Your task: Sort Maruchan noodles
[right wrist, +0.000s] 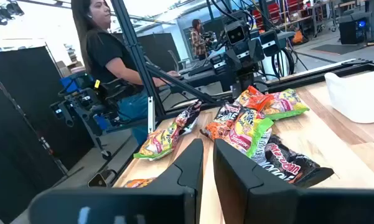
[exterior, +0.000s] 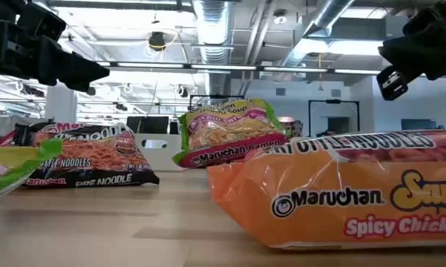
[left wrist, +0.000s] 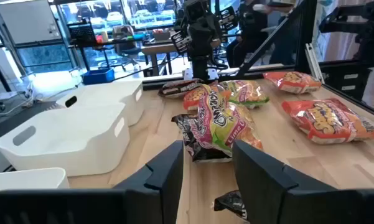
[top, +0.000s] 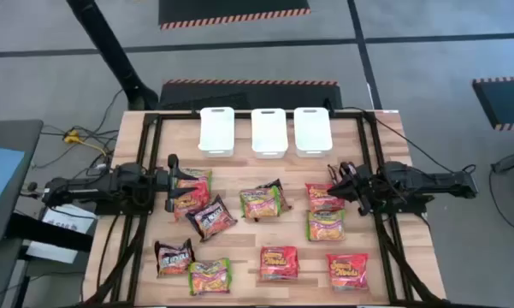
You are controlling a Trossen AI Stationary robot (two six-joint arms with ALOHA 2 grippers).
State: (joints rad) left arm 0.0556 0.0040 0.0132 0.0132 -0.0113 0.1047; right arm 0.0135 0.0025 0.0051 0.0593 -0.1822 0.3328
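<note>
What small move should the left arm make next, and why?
Probably lower the left gripper onto the red packet beneath it. Its fingers stand apart with nothing between them, all three white tubs look empty, and every packet lies unsorted on the table.

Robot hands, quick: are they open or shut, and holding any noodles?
Left gripper: fingers open, holding nothing.
Right gripper: fingers a little apart, holding nothing.
</note>
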